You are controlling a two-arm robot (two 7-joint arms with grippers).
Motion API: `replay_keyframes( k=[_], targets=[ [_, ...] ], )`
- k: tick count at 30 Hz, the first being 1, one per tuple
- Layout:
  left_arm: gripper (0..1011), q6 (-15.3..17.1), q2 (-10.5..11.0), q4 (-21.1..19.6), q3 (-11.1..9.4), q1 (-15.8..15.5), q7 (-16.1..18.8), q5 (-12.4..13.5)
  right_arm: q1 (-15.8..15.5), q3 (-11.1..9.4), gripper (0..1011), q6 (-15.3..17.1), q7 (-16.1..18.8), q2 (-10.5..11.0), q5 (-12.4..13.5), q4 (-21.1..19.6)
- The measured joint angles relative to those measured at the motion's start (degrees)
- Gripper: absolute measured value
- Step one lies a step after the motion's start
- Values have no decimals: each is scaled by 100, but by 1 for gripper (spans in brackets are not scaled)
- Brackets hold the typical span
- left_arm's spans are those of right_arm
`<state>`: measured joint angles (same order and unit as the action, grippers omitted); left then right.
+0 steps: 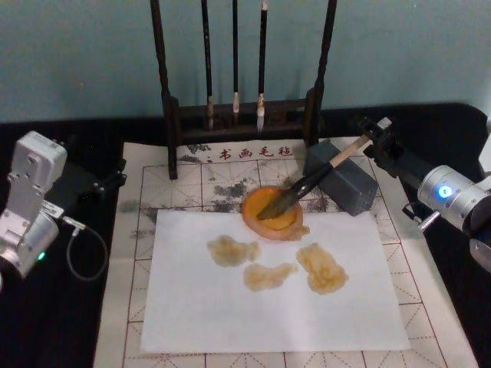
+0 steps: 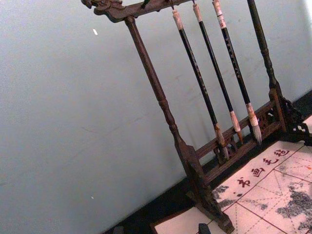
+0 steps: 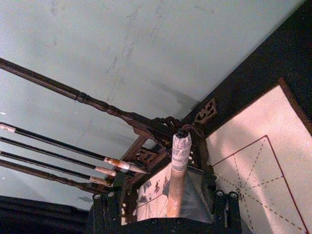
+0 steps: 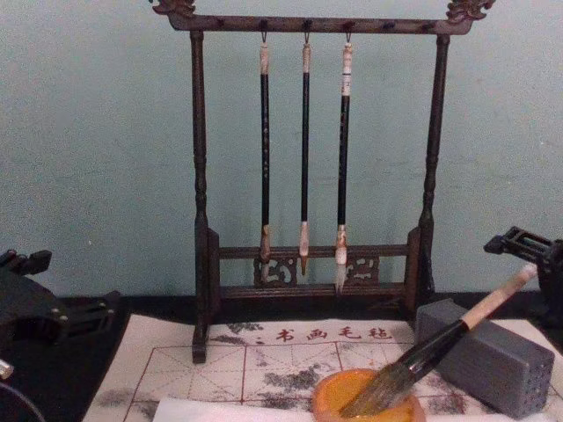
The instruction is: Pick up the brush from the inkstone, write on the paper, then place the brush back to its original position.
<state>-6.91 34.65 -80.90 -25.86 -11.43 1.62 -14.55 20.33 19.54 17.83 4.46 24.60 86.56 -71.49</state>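
Orange-yellow and shallow, the inkstone (image 1: 272,212) sits at the far edge of the white paper (image 1: 268,307), toward the back of the mat (image 1: 153,199). The brush (image 1: 307,186) lies slanted with its tuft in the dish and its pale handle propped on the grey block (image 1: 341,184) toward the mat's back right corner. Three yellow-brown wet blots (image 1: 276,268) already mark the sheet, so this looks like the put-back step.

The right gripper (image 1: 374,143) is at the white tip of the handle; from its wrist camera the handle runs up between its two fingers (image 3: 222,204), which stand wide of it and are not clamped on it. To finish well, I judge it should back straight out along the handle's line, not brushing the tip, or the tuft may roll out of the dish.

The left gripper (image 1: 111,180) is parked off the mat's back left edge; it is spread wide open.
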Motion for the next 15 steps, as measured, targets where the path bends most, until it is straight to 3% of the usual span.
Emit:
replay_keyframes(
  k=[15],
  targets=[
    [1001,0,0,0,0,0,0,0,1,72,1000,-36,-21,69,27,-13]
  ],
)
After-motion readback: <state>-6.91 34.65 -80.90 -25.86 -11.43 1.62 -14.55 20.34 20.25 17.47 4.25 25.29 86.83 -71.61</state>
